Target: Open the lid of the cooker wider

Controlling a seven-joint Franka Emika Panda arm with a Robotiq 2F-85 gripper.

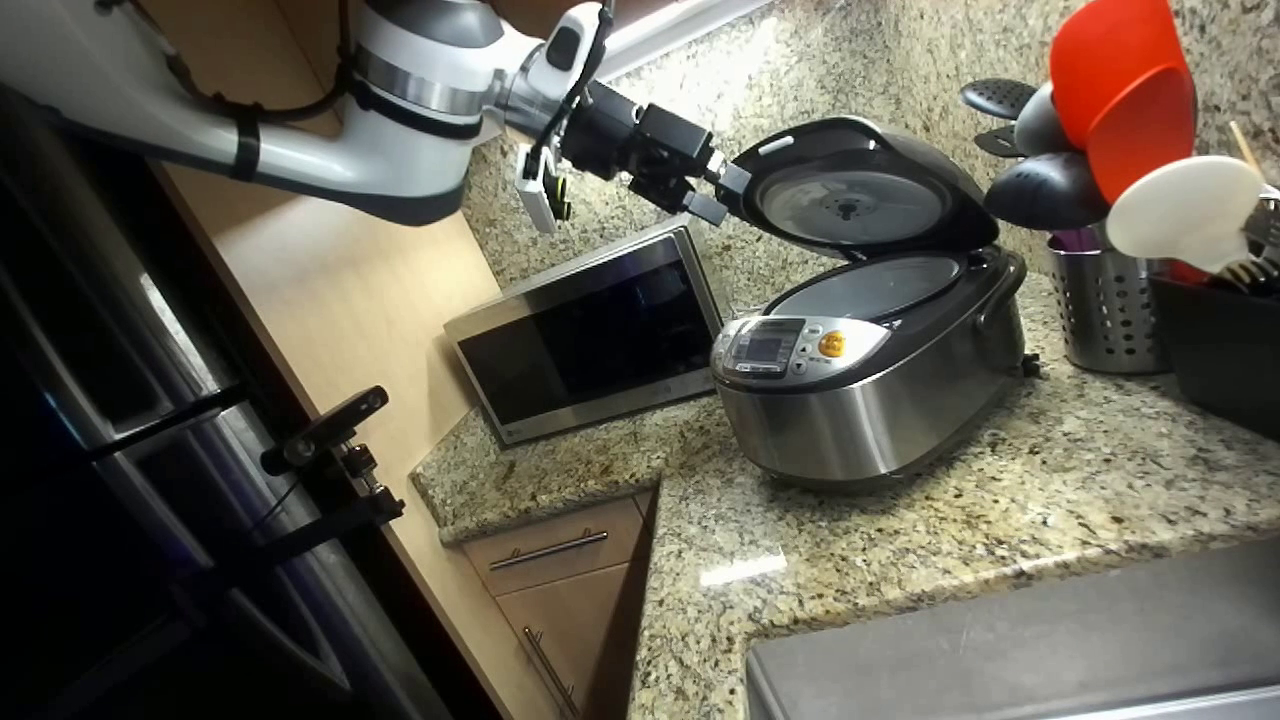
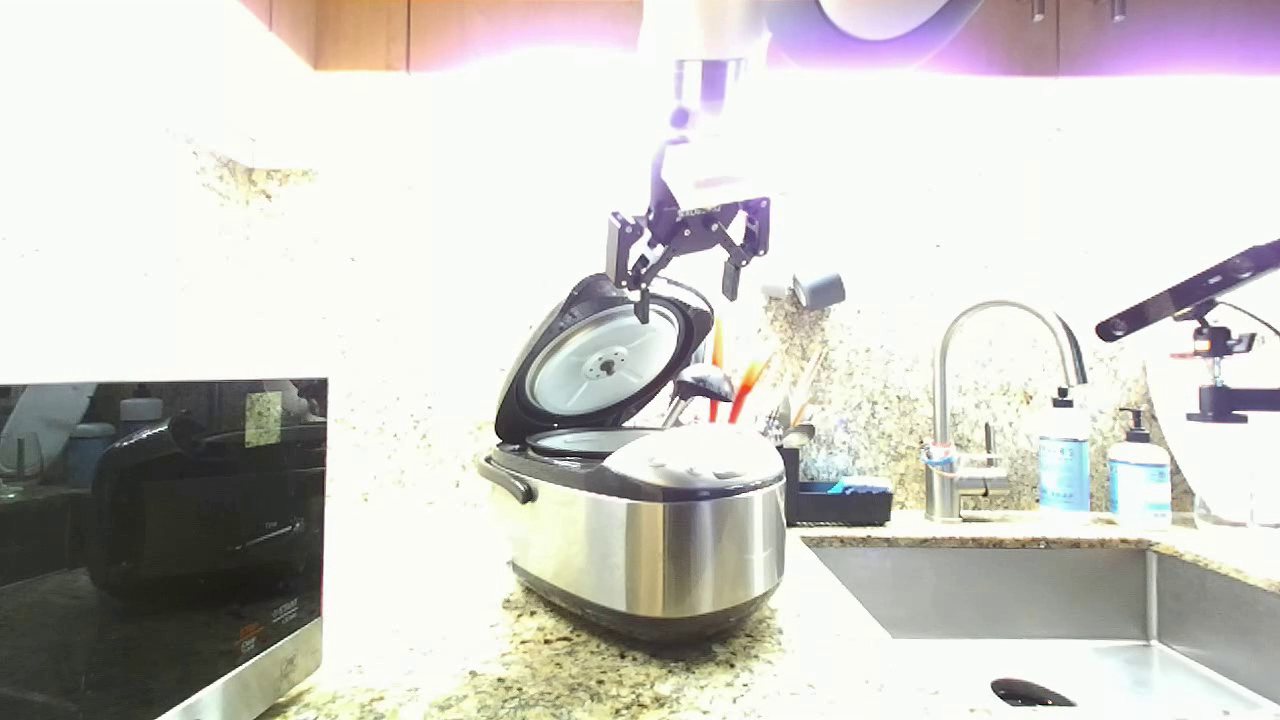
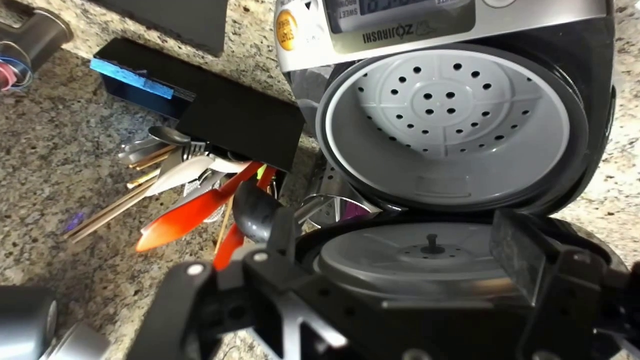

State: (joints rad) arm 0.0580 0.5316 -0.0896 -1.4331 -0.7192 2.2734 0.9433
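The silver-grey cooker (image 1: pixel 840 430) stands on the granite counter; it also shows in an exterior view (image 2: pixel 650 550) and in the wrist view (image 3: pixel 560 45). Its black lid with a grey inner plate is hinged up and tilted over the body in both exterior views (image 1: pixel 850 205) (image 2: pixel 605 360). In the wrist view the lid (image 3: pixel 380 250) lies below the bowl opening, between my fingers. My gripper (image 1: pixel 720 193) is open and at the lid's raised free edge; one finger overlaps the lid's inner side in an exterior view (image 2: pixel 687 293). I cannot tell whether a finger touches the lid.
A silver microwave (image 1: pixel 590 330) stands beside the cooker. A perforated metal utensil holder (image 1: pixel 1110 310) and a black caddy (image 1: pixel 1220 340) with red, black and white utensils stand close on the other side. A steel sink (image 2: pixel 980 590) with a faucet (image 2: pixel 940 400) lies further along.
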